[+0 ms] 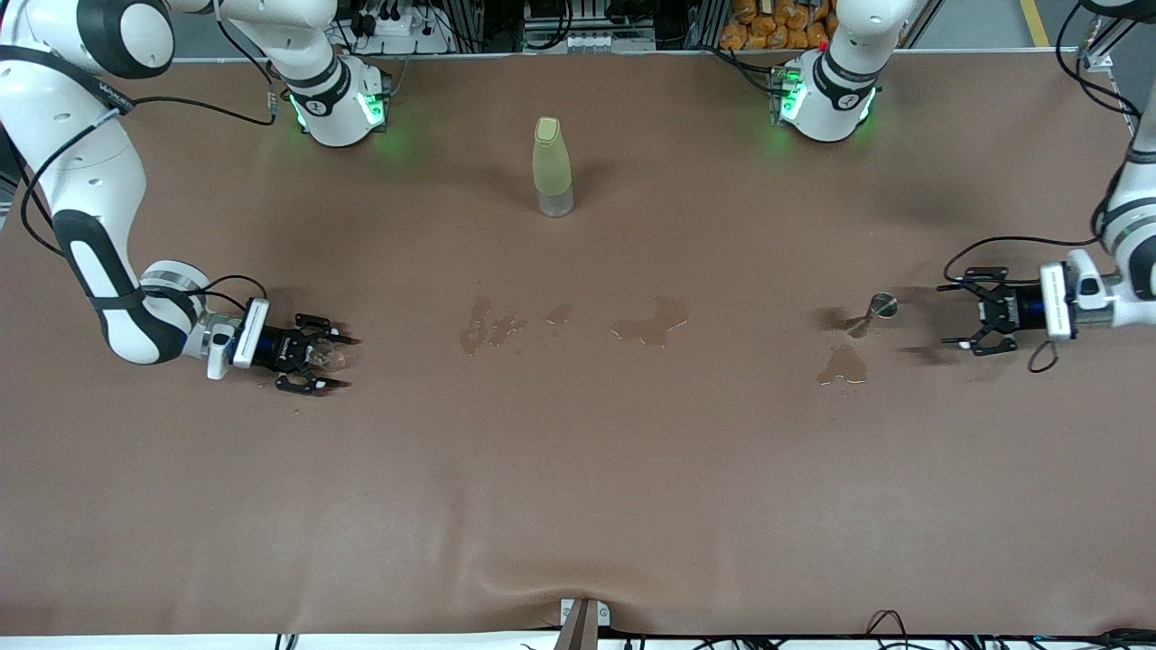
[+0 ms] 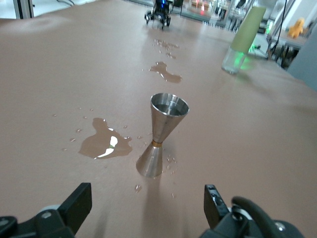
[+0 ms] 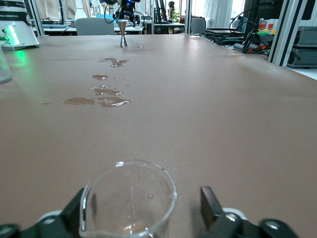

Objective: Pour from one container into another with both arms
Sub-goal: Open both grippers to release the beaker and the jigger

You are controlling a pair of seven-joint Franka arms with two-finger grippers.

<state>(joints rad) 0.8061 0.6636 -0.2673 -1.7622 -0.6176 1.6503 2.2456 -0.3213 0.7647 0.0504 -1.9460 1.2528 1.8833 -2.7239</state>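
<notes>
The tiny clear glass cup point(image 1: 327, 357) point(image 3: 128, 191) stands upright on the brown table near the right arm's end. My right gripper point(image 1: 346, 362) point(image 3: 142, 198) is low around it. Its fingers are open; one sits close against the cup's side and the other stands clear of it. The shiny metal jigger point(image 1: 871, 314) point(image 2: 161, 134) stands upright toward the left arm's end, with liquid in its top cup. My left gripper point(image 1: 946, 314) point(image 2: 147, 201) is held above the table near the jigger, open and apart from it, with only bare table between its fingers.
A tall pale yellow-green bottle point(image 1: 552, 167) point(image 2: 242, 34) stands mid-table, nearer the arms' bases. Puddles lie on the cloth: one beside the jigger point(image 1: 842, 366) point(image 2: 105, 144) and others mid-table point(image 1: 650, 322) point(image 1: 492, 325). The cloth wrinkles near the front edge point(image 1: 578, 578).
</notes>
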